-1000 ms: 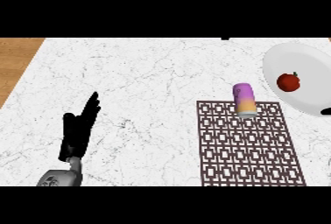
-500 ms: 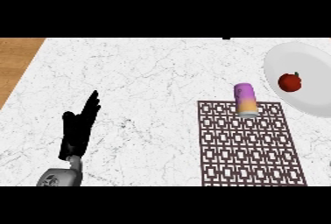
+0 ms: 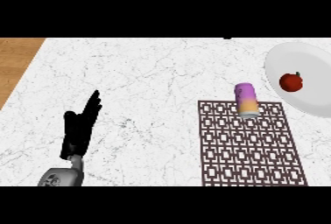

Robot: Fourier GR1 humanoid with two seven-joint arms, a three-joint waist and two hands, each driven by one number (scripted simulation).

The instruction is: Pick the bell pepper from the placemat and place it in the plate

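**Pepper on plate, left hand resting open**

At lower left, the black left hand (image 3: pixel 81 129) rests released, fingers straight, above the white marble counter (image 3: pixel 149 74). Well to its right lies the dark lattice placemat (image 3: pixel 249 146), a purple-and-orange can (image 3: pixel 246 100) at its top edge. Farther right, the small red bell pepper (image 3: pixel 291 82) sits on the round white plate (image 3: pixel 304 59).

Surface (image 3: pixel 161 70): white marble look, grey veining, smooth; wood grain strip at its left edge. Placemat (image 3: pixel 249 144): dark openwork lattice, matt. Plate (image 3: pixel 304 61), right of placemat: plain white, smooth. Left hand (image 3: pixel 79 129): matt black.
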